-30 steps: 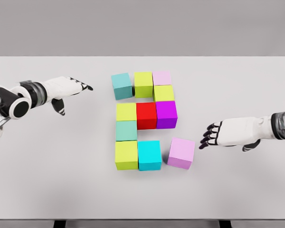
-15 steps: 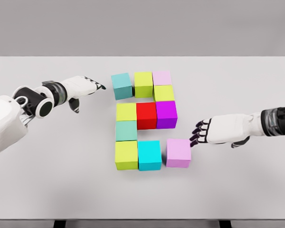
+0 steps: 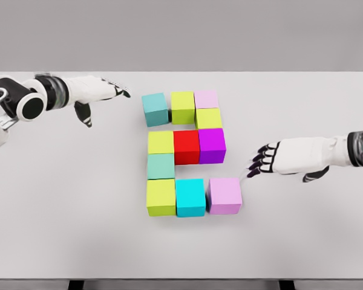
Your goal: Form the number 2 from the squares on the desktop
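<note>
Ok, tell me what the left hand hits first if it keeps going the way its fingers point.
Probably the teal cube at the figure's top left; the left hand points right, though its height above the table is unclear.

Coloured cubes (image 3: 186,154) in an open figure at table (image 3: 60,229) centre, some gaps between, bare surface left, right, near side, far strip.

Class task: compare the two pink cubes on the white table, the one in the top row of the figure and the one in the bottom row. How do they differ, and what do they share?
The top pink cube sits at the far right end of the top row, beside a lime cube; the bottom pink cube ends the bottom row, beside the cyan cube. The bottom one looks larger and slightly deeper pink, being nearer the camera. The right hand hovers near it only. Both are pale pink and flat on the table.
</note>
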